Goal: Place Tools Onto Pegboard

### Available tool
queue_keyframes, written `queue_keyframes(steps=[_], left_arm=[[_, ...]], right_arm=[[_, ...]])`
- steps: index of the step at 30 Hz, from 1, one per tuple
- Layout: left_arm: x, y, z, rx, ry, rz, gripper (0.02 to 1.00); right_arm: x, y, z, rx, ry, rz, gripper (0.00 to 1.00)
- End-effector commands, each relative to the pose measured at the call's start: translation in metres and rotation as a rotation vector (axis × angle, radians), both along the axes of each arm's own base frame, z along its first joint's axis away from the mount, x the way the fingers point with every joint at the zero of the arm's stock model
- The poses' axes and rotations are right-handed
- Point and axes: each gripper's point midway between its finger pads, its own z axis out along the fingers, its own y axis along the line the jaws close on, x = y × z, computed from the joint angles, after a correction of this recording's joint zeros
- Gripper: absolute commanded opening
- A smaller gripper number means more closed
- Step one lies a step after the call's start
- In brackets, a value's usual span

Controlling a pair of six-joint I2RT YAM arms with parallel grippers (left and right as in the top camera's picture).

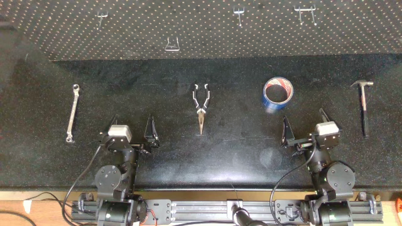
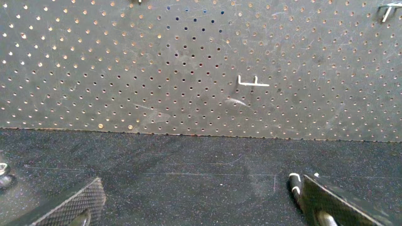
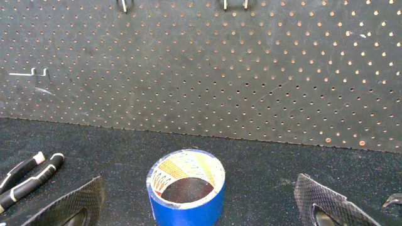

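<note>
four tools lie in a row on the black mat [image 1: 239,150], all still off the pegboard [image 1: 188,28]. from the left: a wrench [image 1: 73,113] lying lengthwise up the top view, pliers [image 1: 201,108] near the middle with handles toward the board, a blue tape [image 1: 277,93] roll on its flat side with the core open upward, and a hammer [image 1: 363,105] far right, head toward the board. all are well apart. the board rises behind the mat with bare wire hooks [image 1: 172,44]: one low near the middle, three higher.

the left gripper [image 1: 133,133] sits well above the mat between wrench and pliers, fingers wide apart and empty. its wrist view catches a pliers handle tip beside one finger and a sliver of the wrench at the edge.

the right gripper [image 1: 306,129] sits just short of the tape, fingers spread wide and empty, not touching the roll. in its wrist view the roll's bottom is cut off, the pliers show as cropped handle ends, and a small shape at the edge is too cropped to name.
</note>
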Motion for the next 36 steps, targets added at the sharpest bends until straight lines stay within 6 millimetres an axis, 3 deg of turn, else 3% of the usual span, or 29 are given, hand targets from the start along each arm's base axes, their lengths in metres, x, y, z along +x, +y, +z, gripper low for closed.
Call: queue_keyframes(steps=[1,36], left_arm=[[-0.0002,0.0045,0.0,0.014,-0.003,0.024,0.993],[-0.0003,-0.0006,-0.0002,0.008,-0.003,-0.006,0.993]], right_arm=[[0.0,-0.0028,-0.0006,-0.007,-0.002,-0.014,0.987],[0.0,-0.0028,-0.0007,-0.007,-0.002,-0.014,0.987]])
